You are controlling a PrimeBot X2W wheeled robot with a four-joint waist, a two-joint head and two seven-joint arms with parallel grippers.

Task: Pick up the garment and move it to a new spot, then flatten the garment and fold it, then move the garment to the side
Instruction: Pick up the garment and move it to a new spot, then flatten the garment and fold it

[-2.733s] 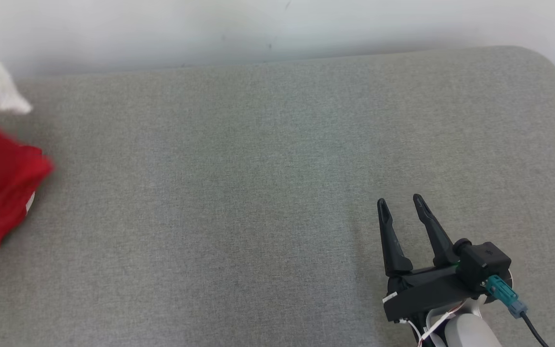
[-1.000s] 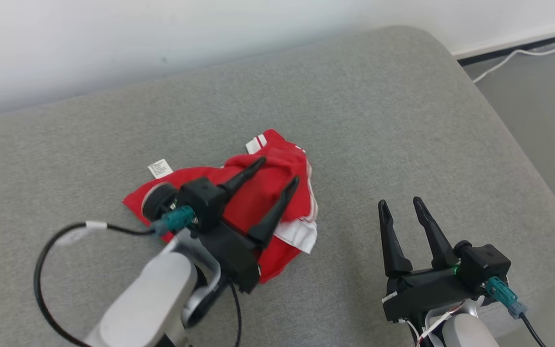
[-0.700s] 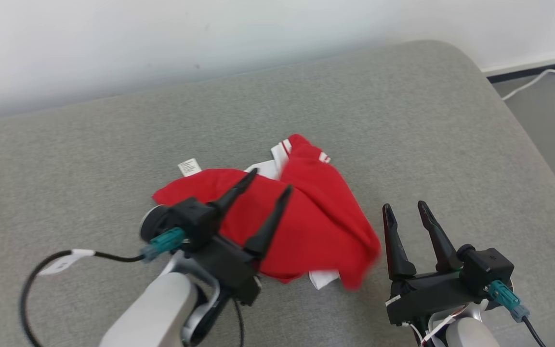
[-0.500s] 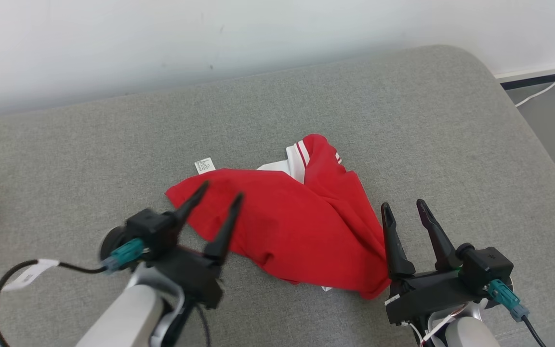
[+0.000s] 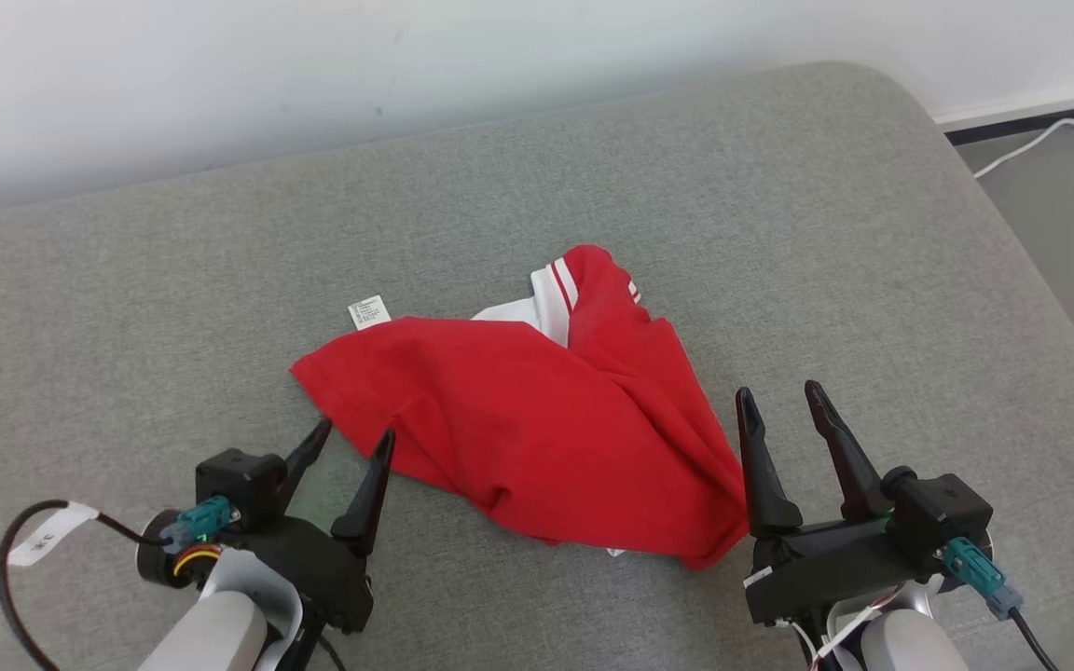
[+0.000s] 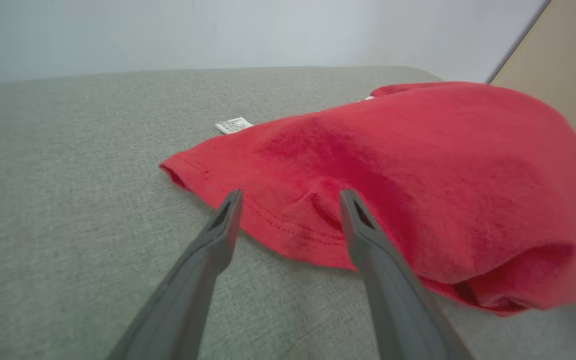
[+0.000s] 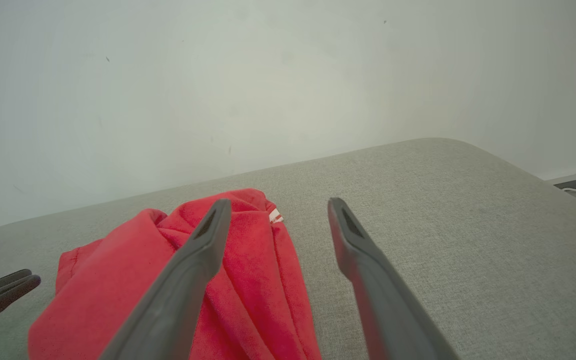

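The garment (image 5: 537,419), a red shirt with white trim, lies in a loose, doubled-over heap near the middle of the cushion (image 5: 779,233), between the two grippers. The left gripper (image 5: 356,429) is empty, jaws parted, with its fingers aimed at the near-left hem. In the left wrist view that hem lies just beyond the fingertips, apart from them. The right gripper (image 5: 777,389) is also empty, jaws parted, just beside the garment's right corner; contact there cannot be confirmed. This placement suggests the garment is set down at its new spot and flattening is the step in hand, since one gripper at each opposite edge allows the cloth to be drawn outward. A striped cuff and a white panel show at the far side, and a label (image 5: 368,311) lies on the cushion beside the far-left edge. Because layers overlap, a pinch may catch more than one ply. The cushion is grey woven upholstery with a rounded far-right corner, and the weave will likely drag on sliding cloth. A plain white wall (image 5: 313,75) stands behind it. A white cable (image 5: 1031,149) lies on the floor (image 5: 1068,214) to the right.
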